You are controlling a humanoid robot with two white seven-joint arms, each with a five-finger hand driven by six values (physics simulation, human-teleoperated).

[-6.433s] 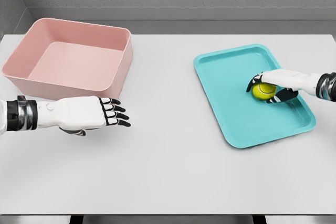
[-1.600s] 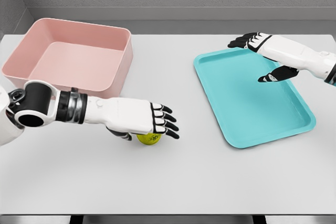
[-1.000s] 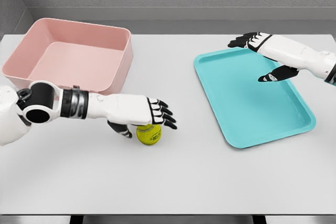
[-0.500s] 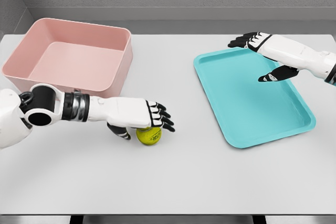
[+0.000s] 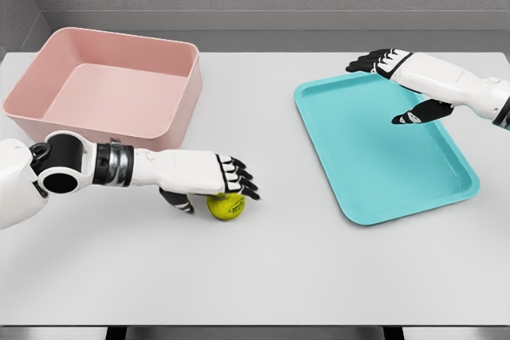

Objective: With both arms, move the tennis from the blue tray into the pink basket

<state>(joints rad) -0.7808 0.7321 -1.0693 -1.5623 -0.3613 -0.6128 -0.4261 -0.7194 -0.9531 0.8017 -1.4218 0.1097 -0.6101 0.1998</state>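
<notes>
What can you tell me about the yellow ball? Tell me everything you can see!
The tennis ball is round, yellow-green and fuzzy-looking, with faint pale seam lines. It sits on the white table, between the pink basket and the blue tray, inside neither. The left hand lies over its top, fingers curling down around it; its lower front shows beneath them. It is not lifted yet.

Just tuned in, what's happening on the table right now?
The left hand is reaching over the tennis ball, which sits on the white table between the pink basket and the blue tray. Its fingers are draped over the top of the ball, but a closed grasp is not clear. The right hand hovers open above the far side of the tray, holding nothing. Neither the tray nor the basket has anything in it.
</notes>
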